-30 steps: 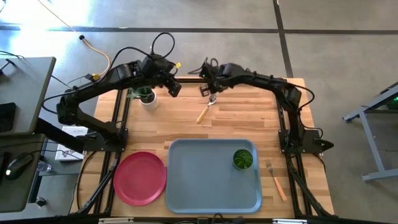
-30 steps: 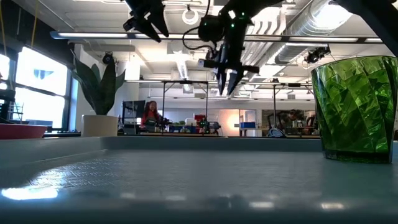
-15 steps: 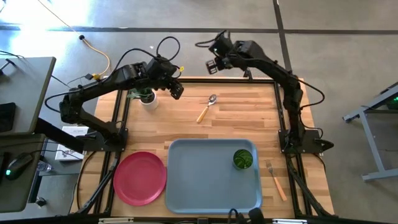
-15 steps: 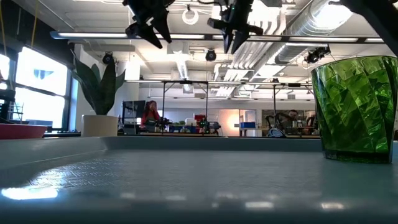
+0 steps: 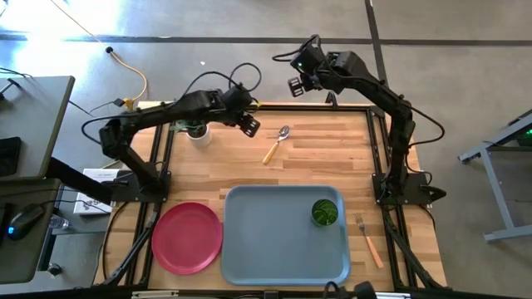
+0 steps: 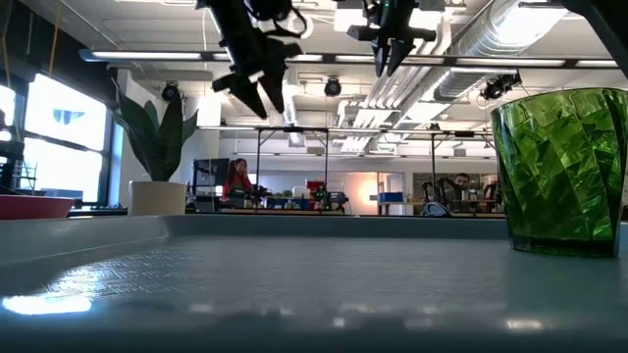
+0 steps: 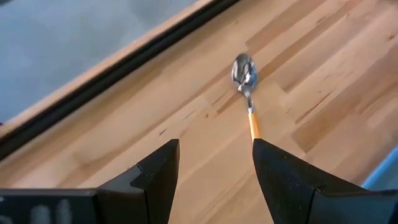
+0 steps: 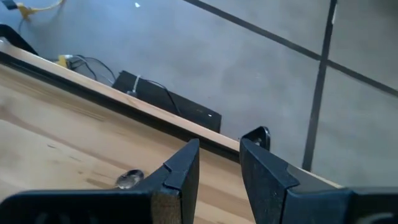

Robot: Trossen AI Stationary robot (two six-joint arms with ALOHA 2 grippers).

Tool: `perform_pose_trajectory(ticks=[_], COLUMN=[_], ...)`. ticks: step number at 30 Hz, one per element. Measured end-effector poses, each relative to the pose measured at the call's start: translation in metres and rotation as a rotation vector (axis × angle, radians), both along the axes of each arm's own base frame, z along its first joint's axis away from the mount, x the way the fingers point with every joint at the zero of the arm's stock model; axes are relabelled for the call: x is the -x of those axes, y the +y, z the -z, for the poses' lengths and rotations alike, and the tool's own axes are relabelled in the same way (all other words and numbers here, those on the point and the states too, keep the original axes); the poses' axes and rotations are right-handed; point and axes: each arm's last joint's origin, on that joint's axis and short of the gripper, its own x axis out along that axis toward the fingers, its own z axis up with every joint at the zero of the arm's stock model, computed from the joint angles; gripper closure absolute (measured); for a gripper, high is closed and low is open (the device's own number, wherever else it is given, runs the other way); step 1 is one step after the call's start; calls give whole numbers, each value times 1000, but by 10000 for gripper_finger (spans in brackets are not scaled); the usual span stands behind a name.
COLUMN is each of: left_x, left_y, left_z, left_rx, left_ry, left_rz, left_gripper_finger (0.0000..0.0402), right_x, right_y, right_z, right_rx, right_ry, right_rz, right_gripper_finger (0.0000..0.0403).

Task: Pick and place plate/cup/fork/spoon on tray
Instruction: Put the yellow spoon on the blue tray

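Left gripper [image 5: 248,124], fingers apart w/ nothing held, hangs near the spoon [image 5: 275,144] by the table's far edge: probably best to straddle the thin handle squarely before closing.

You are facing an open workshop: grey concrete floor [image 5: 249,21] with dark seam lines, exposed ceiling ducts [image 6: 491,39], bright windows [image 6: 69,137] on one side, distant framed work tables [image 6: 294,132], and a seated person [image 6: 236,179].

White plant pot [image 5: 198,133] at table's [image 5: 316,166] far-left corner; person [image 6: 236,180], possibly seated, beyond.
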Motion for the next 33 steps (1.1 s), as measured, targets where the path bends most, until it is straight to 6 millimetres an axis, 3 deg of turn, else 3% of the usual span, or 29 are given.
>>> perform_pose_trajectory(ticks=[12, 33], left_x=[-37, -83], left_y=[5, -4], left_z=[51, 104], left_rx=[73, 112], left_ry=[43, -13], left_rz=[-32, 1], left_gripper_finger=[208, 209], right_x=[6, 8], right_y=[-7, -9], right_z=[1, 1], right_rx=[2, -2], right_ry=[39, 54], right_rz=[8, -6], right_gripper_finger=[295, 295])
